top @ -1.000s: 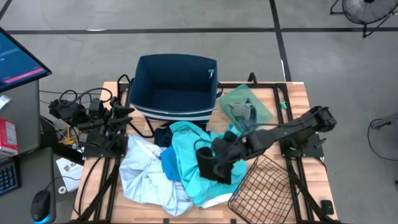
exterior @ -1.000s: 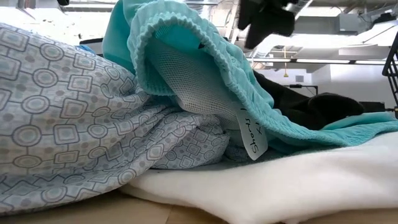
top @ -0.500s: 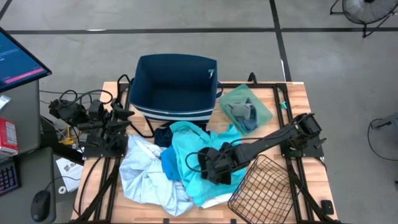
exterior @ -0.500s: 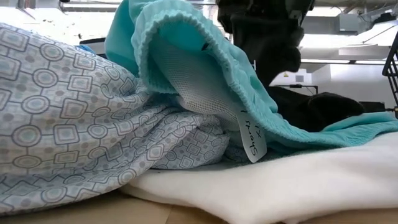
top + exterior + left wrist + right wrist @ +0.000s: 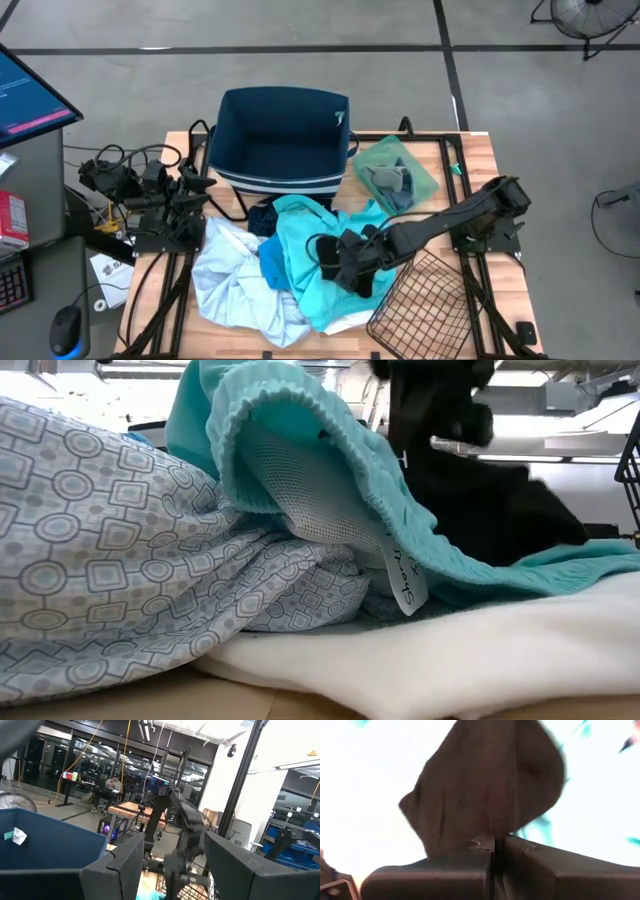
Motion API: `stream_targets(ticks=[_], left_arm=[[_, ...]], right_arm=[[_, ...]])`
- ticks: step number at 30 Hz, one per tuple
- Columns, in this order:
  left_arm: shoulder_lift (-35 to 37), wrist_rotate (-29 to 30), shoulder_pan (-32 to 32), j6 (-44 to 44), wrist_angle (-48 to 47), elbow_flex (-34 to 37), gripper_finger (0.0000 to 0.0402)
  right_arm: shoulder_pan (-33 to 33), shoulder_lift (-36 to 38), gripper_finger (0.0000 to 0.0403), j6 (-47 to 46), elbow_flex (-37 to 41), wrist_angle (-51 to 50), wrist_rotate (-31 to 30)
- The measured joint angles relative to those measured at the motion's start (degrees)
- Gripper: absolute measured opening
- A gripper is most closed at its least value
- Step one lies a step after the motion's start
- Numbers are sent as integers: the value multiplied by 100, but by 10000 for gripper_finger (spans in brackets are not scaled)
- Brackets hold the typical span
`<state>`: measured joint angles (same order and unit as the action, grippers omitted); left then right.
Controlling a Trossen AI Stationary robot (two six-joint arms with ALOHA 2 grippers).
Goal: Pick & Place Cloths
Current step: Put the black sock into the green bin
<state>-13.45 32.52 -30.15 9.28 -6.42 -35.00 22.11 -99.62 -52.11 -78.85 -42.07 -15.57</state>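
With the right tool point(image 5: 495, 851) pinched tight on the black cloth point(image 5: 490, 785), I can see in the right wrist view both fingers point(image 5: 440, 870) pressed together and the dark fabric bunched straight ahead of them. From overhead, that tool point(image 5: 338, 262) sits out over the middle of the pile, and the black cloth point(image 5: 345, 262) hangs right at it, above the turquoise cloth point(image 5: 300, 250). Just beyond the tool toward the far edge of the bench point(image 5: 470, 160) stands the navy bin point(image 5: 283, 140); close beside the tool on its arm's side lies the wire basket point(image 5: 425, 295), tipped on the bench. Past the tool, farther from the right arm, the pale blue patterned cloth point(image 5: 225, 275) spreads out, touching the turquoise one. Beside the bin, a grey cloth point(image 5: 390, 182) lies in a green plastic bin.

At bench height, the black cloth point(image 5: 480, 490) drapes down behind the turquoise waistband point(image 5: 320, 450), with a white cloth point(image 5: 480, 650) underneath it all and the patterned one point(image 5: 110, 550) alongside.

My left tool point(image 5: 170, 860) waits back at its own edge of the bench, well apart from the pile, fingers point(image 5: 117, 870) partly open with nothing between them.
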Motion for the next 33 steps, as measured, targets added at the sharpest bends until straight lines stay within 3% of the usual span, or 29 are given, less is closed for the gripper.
stream_targets(ticks=[11,18,27,33], left_arm=[[0,2,1,0,0,0,191],[0,0,1,0,0,0,191],[0,2,2,0,0,0,191],[0,2,0,0,0,0,191]], right_arm=[[-271,1797,2,116,0,-315,-1612],[-1155,2564,1,293,0,-1014,-2739],[-2755,2463,0,405,0,-2188,-2790],[-3500,2070,0,405,304,-2418,-2276]])
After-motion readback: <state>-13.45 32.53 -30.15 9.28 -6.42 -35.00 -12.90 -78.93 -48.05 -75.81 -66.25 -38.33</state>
